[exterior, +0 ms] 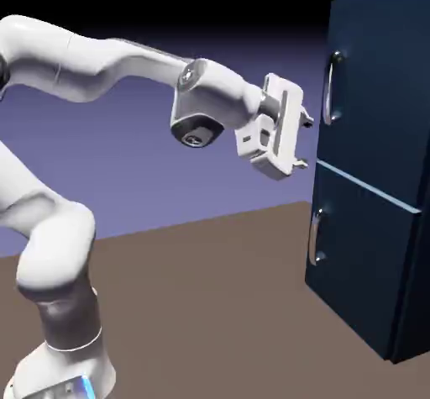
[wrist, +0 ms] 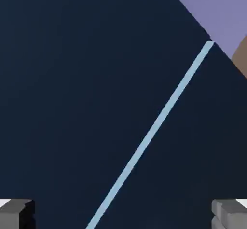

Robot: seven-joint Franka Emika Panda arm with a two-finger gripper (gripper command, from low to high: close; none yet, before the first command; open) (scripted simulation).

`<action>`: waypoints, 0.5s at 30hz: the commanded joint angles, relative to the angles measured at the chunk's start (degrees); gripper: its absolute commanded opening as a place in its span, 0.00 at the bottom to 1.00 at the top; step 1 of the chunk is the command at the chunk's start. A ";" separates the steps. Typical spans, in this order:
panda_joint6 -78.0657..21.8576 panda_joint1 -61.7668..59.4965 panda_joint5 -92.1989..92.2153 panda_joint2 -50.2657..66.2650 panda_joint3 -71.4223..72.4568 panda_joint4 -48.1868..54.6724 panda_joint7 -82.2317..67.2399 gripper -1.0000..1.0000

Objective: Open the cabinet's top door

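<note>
- One cabinet (exterior: 369, 221), navy; both doors flush, contents hidden.
- Two doors: top door (exterior: 374, 86), lower door (exterior: 361, 254).
- Two silver handles (exterior: 331, 86).
- One gripper (exterior: 306, 143): jaws spread, empty.

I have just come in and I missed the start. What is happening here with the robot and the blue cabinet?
A white robot arm is reaching toward the tall navy cabinet to open its top door. Its hand is open and empty, level with the lower part of that door, short of the front and not touching it. The door's silver handle is untouched, and both doors look closed. The hand view shows mostly navy panels and the pale seam between the doors.
</note>
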 commanded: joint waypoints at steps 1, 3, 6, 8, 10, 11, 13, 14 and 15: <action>-0.06 -0.83 2.50 -0.07 0.82 0.59 0.72 0.50; -0.19 -2.50 7.48 -0.20 2.45 1.77 2.16 0.50; -0.37 -5.00 14.96 -0.39 4.91 3.55 4.32 0.50; -0.49 -6.67 19.94 -0.53 6.54 4.73 5.77 0.50; -0.62 -8.34 24.93 -0.66 8.18 5.91 7.21 0.50; -0.68 -9.17 27.42 -0.72 9.00 6.50 7.93 0.50; -0.80 -10.84 32.40 -0.85 10.63 7.69 9.37 0.50; -0.86 -11.67 34.89 -0.92 11.45 8.28 10.09 0.50; -0.92 -12.51 37.39 -0.99 12.27 8.87 10.81 0.50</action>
